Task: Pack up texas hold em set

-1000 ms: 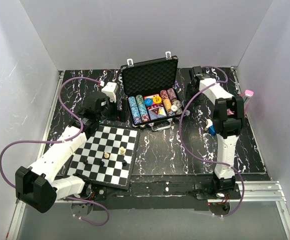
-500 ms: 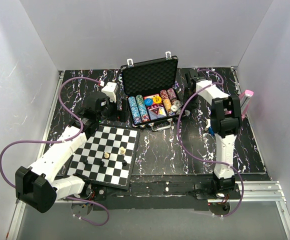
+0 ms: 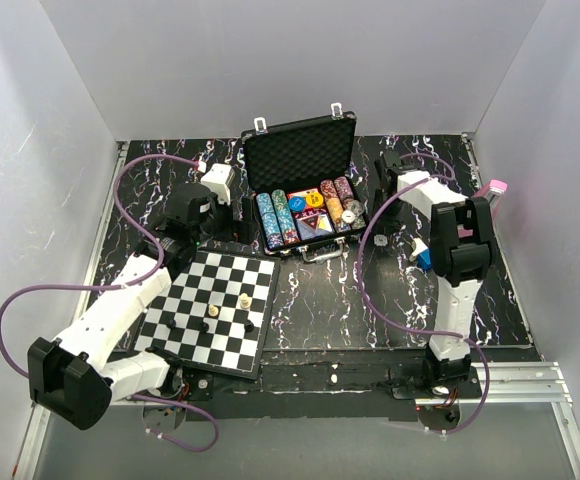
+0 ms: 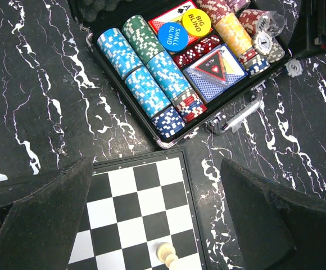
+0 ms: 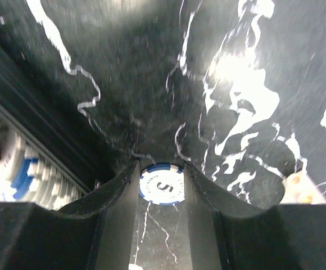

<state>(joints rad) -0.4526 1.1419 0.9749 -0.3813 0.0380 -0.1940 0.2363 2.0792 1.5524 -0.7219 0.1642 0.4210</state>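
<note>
The black case (image 3: 300,148) stands open at the back centre, holding chip rows (image 4: 146,79), a card deck (image 4: 219,64), red dice (image 4: 197,52) and round buttons (image 4: 182,31). My right gripper (image 3: 383,195) is low on the table just right of the case. In the right wrist view its fingers (image 5: 121,194) press both sides of a white-and-blue "5" poker chip (image 5: 162,184) lying flat on the marble, so the right gripper (image 5: 160,181) is shut on it. The case wall (image 5: 39,135) is close on the left. My left gripper (image 4: 157,169) hangs wide open above the chessboard's far edge.
A chessboard (image 3: 215,310) with a few pieces, among them a pale pawn (image 4: 167,256), lies front left against the case. A pink metronome (image 3: 493,190) stands at the right wall. A small blue thing (image 3: 423,258) sits under the right arm. The one loose chip (image 4: 294,67) lies right of the case.
The right gripper's fingers have narrowed onto the chip, and the right arm's elbow has swung a little to the right. The left arm has barely moved.
</note>
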